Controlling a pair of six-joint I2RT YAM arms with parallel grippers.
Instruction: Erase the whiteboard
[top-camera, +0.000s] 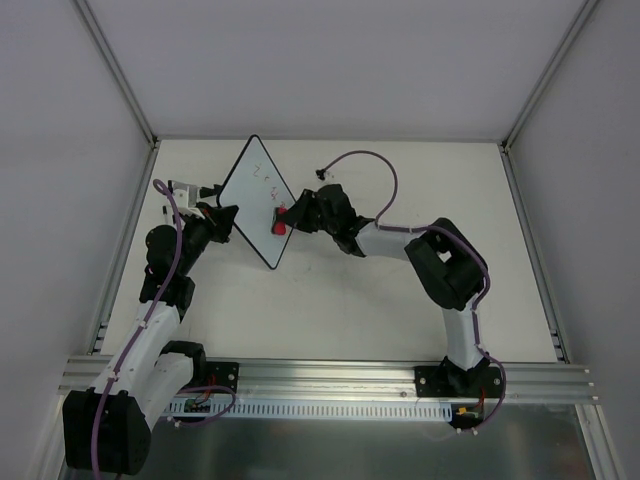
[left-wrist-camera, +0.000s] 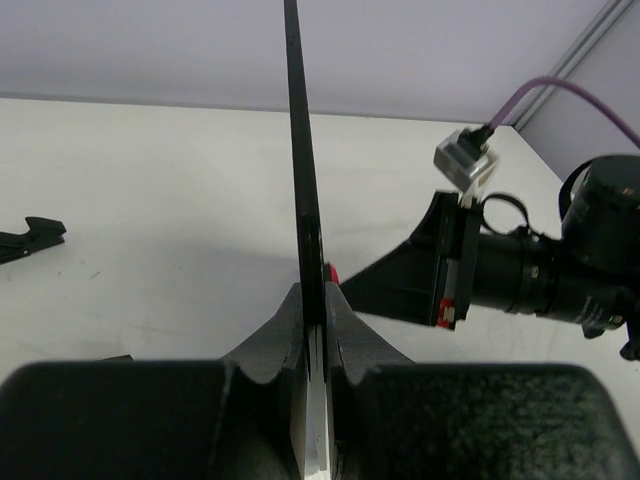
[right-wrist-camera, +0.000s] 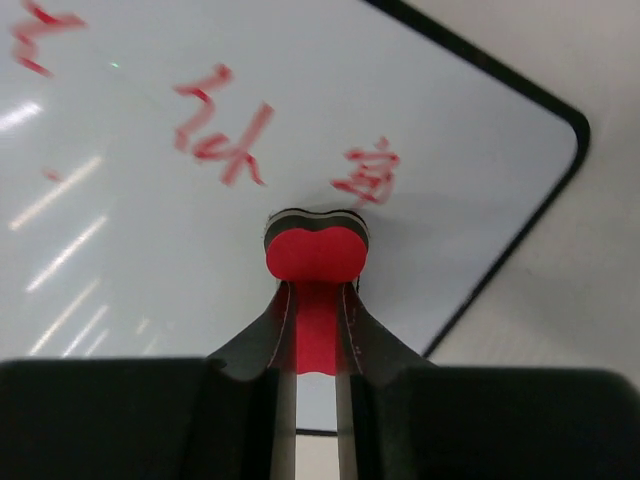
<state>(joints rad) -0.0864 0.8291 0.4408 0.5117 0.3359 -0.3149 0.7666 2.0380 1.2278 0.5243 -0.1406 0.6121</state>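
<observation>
Right now the whiteboard (top-camera: 255, 195) stands upright off the white table (top-camera: 350, 310). The left gripper (top-camera: 226, 216) holds it by one edge, its 2 dark fingers (left-wrist-camera: 355, 340) clamped together on the thin black frame (left-wrist-camera: 303, 200). From that hand's own view the board is seen edge-on, a slim black strip rising straight up from between the fingertips.

It is a small rectangle with rounded corners. Its face is glossy white and smooth enough to throw back pale streaks of light. Several patches of loose red scribble (right-wrist-camera: 220, 125) run across it.

The right gripper (right-wrist-camera: 315, 300) comes in at the written side, to the right of the left hand, with its jaws closed on a red eraser (right-wrist-camera: 315, 252). The eraser is matte and looks soft. Its rounded end has 2 lobes and is capped by a thin dark layer. That end sits just ahead of the right fingertips and looks to be touching the board's face, with 1 red mark immediately beyond it. The gripper bodies are matte black with a slightly grainy surface, and a purple cable (left-wrist-camera: 560, 92) loops off the right wrist.
</observation>
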